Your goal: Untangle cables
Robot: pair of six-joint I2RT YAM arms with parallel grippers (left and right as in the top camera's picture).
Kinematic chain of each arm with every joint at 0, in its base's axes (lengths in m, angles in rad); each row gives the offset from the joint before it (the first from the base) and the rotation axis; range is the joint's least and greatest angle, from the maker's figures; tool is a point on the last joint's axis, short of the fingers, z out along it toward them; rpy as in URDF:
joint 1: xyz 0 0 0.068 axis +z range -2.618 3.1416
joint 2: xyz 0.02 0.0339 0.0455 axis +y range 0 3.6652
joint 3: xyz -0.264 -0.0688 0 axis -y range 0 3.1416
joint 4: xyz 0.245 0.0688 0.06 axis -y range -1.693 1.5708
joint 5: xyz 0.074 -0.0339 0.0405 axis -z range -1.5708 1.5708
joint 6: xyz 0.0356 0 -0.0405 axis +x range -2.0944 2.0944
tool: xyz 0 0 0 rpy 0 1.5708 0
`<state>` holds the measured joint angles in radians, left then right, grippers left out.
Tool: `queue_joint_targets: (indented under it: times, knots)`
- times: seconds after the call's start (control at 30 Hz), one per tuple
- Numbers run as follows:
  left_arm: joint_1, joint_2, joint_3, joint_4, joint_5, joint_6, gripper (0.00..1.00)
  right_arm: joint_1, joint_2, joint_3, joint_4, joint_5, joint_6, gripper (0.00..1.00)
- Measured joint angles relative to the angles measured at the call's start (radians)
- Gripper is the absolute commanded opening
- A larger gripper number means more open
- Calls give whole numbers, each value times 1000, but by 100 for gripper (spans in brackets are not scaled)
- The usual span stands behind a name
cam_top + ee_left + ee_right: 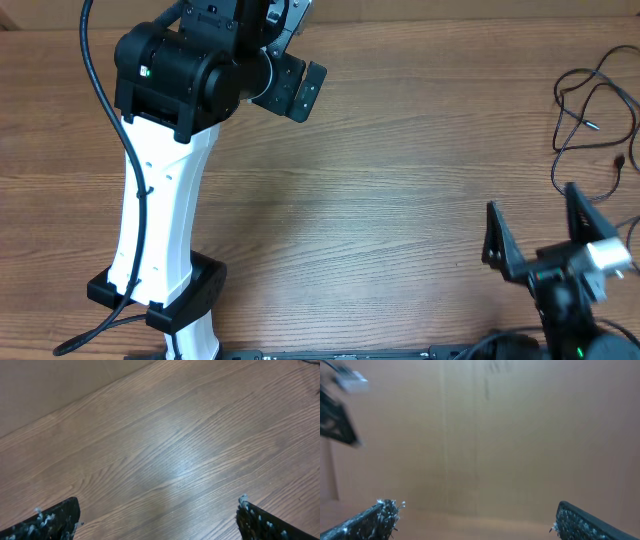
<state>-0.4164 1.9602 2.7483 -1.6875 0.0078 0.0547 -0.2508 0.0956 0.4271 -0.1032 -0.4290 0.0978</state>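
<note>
**Black cables are lying at the right edge, both grippers spread wide**

Black cables are lying in loose, overlapping loops on the wooden table, at its right side and toward the far end. Nothing is touching them. The right gripper is hovering closer to the robot's base, near the cables but apart from them. Its jaws are standing wide and empty, and its wrist camera is facing a plain brown wall rather than the cords. The left gripper is hanging well apart from them on the left side of the table, also spread wide and holding nothing, over bare wood.

Reaching is the step in hand, as I am judging it. The right arm is sitting closest, so it should be tipping down and travelling forward toward a single strand near a free end, not toward the crossing in the middle. Pinching one loose end is likely giving a cleaner pull. Grabbing two strands together is risking a tighter knot.
</note>
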Motion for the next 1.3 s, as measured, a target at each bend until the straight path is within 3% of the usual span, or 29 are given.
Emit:
queue_joint_targets:
  times: [0.27, 0.47, 0.9, 1.3]
  knots:
    - [0, 0, 0, 0, 0, 0, 100, 22, 0, -213, 72, 116, 42, 100]
    - [0, 0, 0, 0, 0, 0, 100, 192, -64, -291, 47, 310, 55, 100]
    - [0, 0, 0, 0, 5, 0, 100, 361, -81, -385, -39, 770, 46, 100]
    - [0, 0, 0, 0, 6, 0, 100, 371, -81, -385, -38, 895, -47, 100]
